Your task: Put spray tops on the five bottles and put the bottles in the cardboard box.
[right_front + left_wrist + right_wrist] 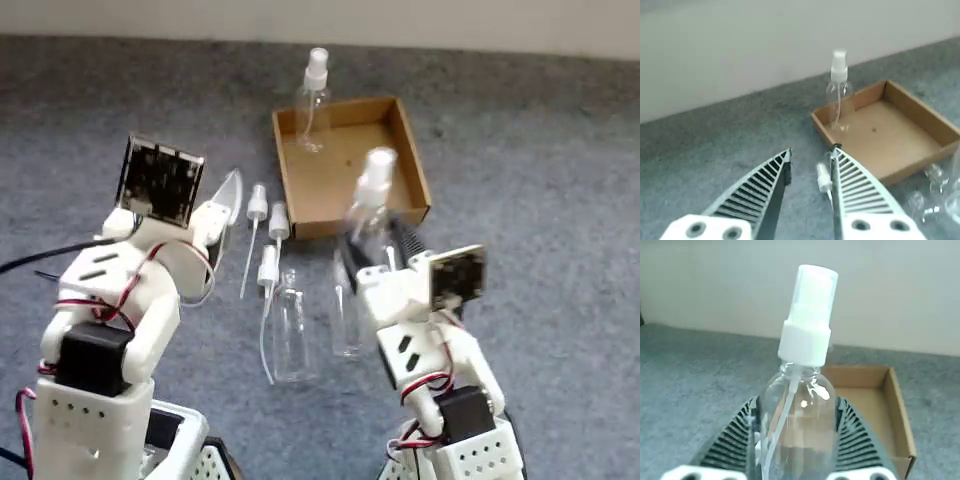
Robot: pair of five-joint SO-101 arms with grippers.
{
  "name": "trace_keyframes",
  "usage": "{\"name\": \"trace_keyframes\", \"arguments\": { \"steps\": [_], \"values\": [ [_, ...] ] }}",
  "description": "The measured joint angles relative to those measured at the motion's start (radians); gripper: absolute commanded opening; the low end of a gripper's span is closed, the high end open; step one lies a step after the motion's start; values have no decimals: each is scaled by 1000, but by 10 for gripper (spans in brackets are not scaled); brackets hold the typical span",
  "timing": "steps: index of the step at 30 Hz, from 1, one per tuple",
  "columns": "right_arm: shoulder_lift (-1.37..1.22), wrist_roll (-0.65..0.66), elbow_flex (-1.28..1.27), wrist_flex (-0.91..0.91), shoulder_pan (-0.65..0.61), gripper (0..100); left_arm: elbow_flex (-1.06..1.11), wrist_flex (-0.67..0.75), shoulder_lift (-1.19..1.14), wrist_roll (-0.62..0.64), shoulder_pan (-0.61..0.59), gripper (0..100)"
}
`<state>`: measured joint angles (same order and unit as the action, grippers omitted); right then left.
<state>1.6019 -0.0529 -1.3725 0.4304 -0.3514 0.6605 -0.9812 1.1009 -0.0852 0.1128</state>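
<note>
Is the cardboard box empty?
No, one bottle with a spray top stands in a corner of the cardboard box.

The grey carpeted table (520, 150) carries the cardboard box (330, 175), three loose spray tops (268, 268) (tubes trailing) and three clear bottles (292, 330).

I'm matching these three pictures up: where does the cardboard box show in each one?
High view: cardboard box upper centre, behind the held bottle.
Left wrist view: the box lies beyond the open left gripper.
Right wrist view: the box sits behind the held bottle in the right gripper.
Shared landmark: the pale wall beyond the box.
</note>
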Motion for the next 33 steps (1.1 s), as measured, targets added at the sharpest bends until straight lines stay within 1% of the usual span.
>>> {"name": "trace_keyframes", "arguments": {
  "steps": [4,6,10,12,15,18,22,26,29,33],
  "values": [
    [-150,0,167,-41,31,4,157,0,100,-20,0,252],
    [-247,-2,264,-46,31,4,215,0,152,-20,17,255],
    [-433,-34,446,-46,31,4,298,0,261,-23,138,255],
    [-485,-41,505,-46,35,4,327,0,299,-28,187,255],
    [-559,-14,560,-52,49,4,387,3,341,-28,204,255],
    [-674,38,575,-143,101,4,485,61,342,-28,150,220],
    [-884,57,578,-356,138,4,628,180,342,-28,37,148],
    [-1126,61,591,-580,137,4,723,239,342,-28,-87,144],
    [-1333,61,663,-736,140,4,763,296,342,-28,-143,144],
    [-1614,61,847,-798,140,4,790,356,342,-28,-201,144]
  ]
}}
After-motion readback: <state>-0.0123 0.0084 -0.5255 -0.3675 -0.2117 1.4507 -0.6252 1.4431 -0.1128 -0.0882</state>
